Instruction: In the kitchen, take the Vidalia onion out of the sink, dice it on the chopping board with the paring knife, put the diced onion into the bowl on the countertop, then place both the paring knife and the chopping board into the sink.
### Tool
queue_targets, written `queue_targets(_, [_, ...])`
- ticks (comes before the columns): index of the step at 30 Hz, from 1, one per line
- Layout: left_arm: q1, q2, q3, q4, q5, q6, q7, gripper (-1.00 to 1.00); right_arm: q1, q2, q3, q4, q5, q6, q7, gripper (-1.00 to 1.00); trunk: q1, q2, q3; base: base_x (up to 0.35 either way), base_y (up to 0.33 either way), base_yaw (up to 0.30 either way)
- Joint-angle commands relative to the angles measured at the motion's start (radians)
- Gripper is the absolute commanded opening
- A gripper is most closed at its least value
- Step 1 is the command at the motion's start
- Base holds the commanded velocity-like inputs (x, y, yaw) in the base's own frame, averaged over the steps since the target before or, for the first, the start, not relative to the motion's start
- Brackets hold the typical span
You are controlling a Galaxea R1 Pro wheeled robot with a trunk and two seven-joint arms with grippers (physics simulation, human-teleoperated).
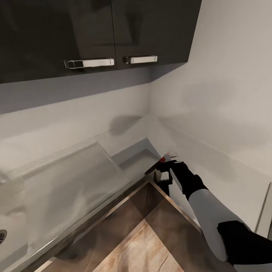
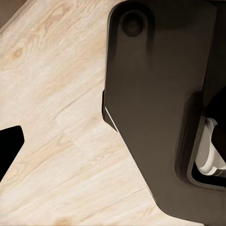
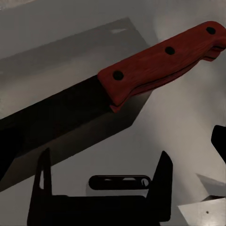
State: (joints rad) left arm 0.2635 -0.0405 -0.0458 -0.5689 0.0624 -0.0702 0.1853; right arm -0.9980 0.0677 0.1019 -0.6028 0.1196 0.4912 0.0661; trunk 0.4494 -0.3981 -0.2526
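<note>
Right jaws (image 3: 103, 181) apart | paring knife (image 3: 141, 75) loose just beyond them | I risk nudging it off the table (image 3: 179, 122)

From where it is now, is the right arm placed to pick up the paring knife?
Probably yes. The right end effector is open and sits just short of the paring knife, which lies flat on the grey countertop with its red handle exposed and nothing between them.

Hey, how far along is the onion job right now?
Done: cannot be judged. In hand: the right gripper is open at the paring knife, red handle just beyond it, at the countertop corner. Left: the knife is not yet in the sink, whose drain lies far off.
</note>
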Motion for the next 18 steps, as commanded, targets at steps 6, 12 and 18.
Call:
queue_targets(6, [0.000, 0.001, -0.005, -0.001, 0.007, -0.002, 0.006, 1.00, -0.001, 0.000, 0.000, -0.001, 0.011, 0.006, 0.007, 1.00, 0.001, -0.002, -0.002, 0.002, 0.004, 0.000])
queue_targets(12, [0.000, 0.002, -0.005, -0.001, 0.007, -0.002, 0.006, 1.00, -0.001, 0.000, -0.001, -0.002, 0.011, 0.006, 0.006, 1.00, 0.001, -0.002, -0.002, 0.000, 0.000, 0.000])
queue_targets(18, [0.000, 0.001, -0.005, 0.000, 0.007, -0.002, 0.006, 1.00, -0.001, 0.000, -0.001, -0.001, 0.011, 0.006, 0.006, 1.00, 0.001, -0.002, -0.004, 0.000, 0.000, 0.000])
